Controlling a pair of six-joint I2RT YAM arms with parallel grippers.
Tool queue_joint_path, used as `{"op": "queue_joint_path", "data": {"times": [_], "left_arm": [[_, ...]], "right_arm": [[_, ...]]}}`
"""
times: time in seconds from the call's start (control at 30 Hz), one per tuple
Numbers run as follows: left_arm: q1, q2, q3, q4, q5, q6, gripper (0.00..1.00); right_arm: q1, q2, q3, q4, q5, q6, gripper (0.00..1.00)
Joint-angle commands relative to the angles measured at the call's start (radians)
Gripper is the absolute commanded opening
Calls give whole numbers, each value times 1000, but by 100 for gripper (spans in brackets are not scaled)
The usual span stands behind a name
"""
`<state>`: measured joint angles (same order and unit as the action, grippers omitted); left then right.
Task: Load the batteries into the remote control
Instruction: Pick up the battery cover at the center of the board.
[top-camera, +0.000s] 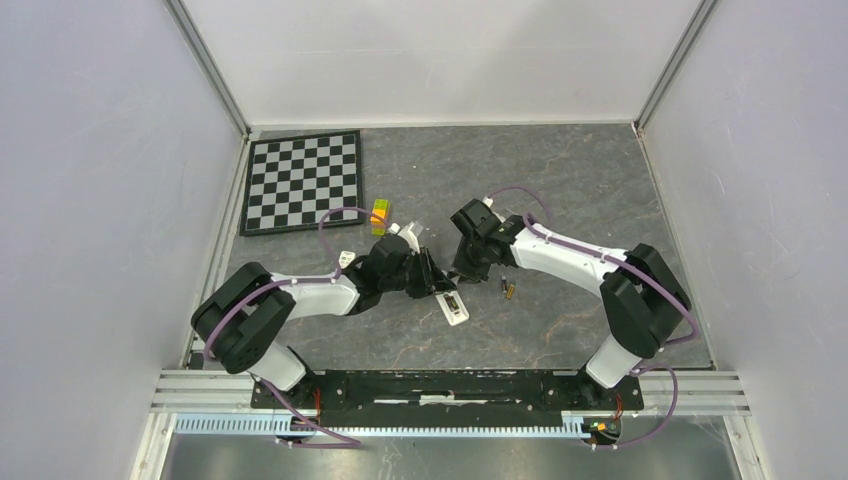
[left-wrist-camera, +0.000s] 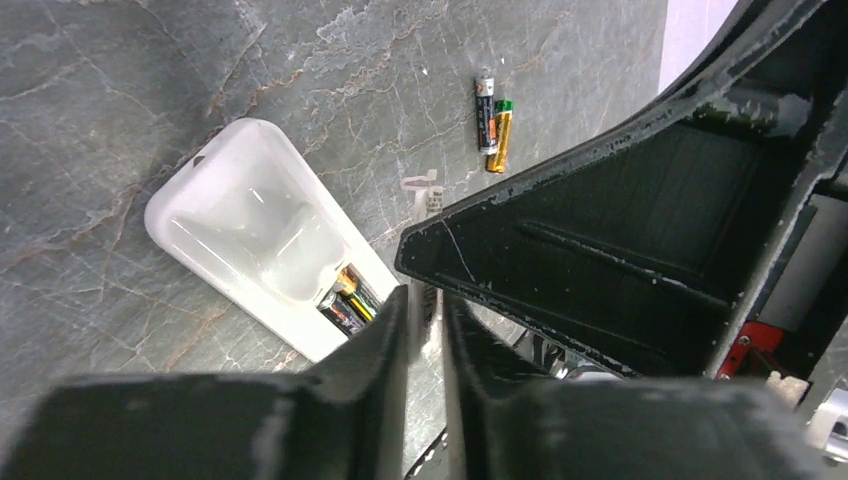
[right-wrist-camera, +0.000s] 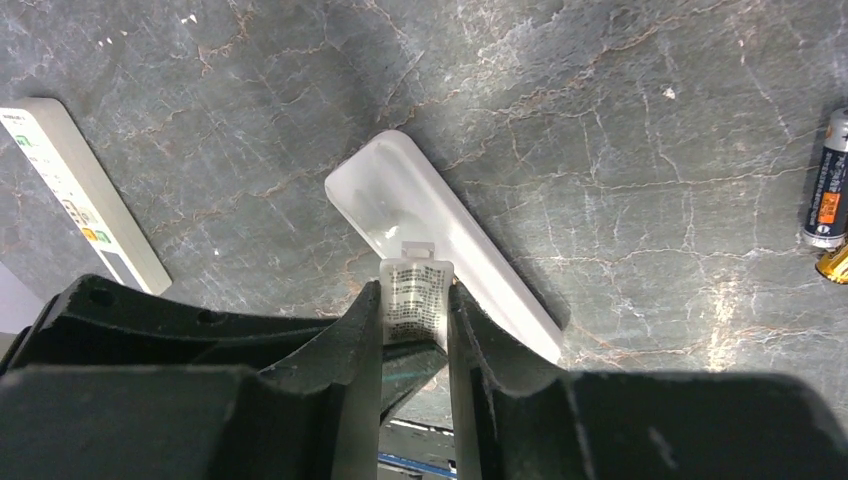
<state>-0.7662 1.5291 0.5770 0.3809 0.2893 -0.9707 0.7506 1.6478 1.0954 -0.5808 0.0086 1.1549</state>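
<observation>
Right tool (right-wrist-camera: 415, 295) clamped on white cover (right-wrist-camera: 414, 305) over remote (left-wrist-camera: 250, 230), two batteries (left-wrist-camera: 348, 297) seated inside; left tool (left-wrist-camera: 425, 300) nearly together, hold unclear; loose batteries (left-wrist-camera: 492, 120) beyond remote on counter (left-wrist-camera: 150, 80).

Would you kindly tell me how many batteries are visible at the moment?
4 batteries. Two lie side by side on the table, one dark, one gold; two sit in the white remote's open compartment. More may be hidden from view.

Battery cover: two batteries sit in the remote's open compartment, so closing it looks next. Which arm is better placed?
Left, probably: the right gripper holds the battery cover over the remote, while the left gripper is closing on the cover to take it over.
</observation>
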Motion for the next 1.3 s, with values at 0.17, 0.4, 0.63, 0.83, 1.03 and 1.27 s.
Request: {"op": "queue_joint_path", "data": {"times": [0.17, 0.4, 0.63, 0.83, 1.03, 1.27], "left_arm": [[-8, -8, 21, 51, 43, -11, 2], [-8, -55, 54, -62, 130, 144, 2], [-8, -90, 149, -220, 297, 314, 2], [-8, -108, 252, -413, 456, 494, 2], [-8, -189, 306, -627, 531, 685, 2], [-8, -231, 333, -702, 563, 744, 2]], "right_arm": [[-11, -85, -59, 78, 17, -52, 22], [-37, -344, -263, 398, 12, -396, 71], [-86, -543, -390, 511, -259, -806, 88], [-87, -641, -420, 441, -483, -989, 82], [-86, -684, -440, 403, -647, -1009, 64], [-86, -696, -472, 400, -736, -998, 51]]}}
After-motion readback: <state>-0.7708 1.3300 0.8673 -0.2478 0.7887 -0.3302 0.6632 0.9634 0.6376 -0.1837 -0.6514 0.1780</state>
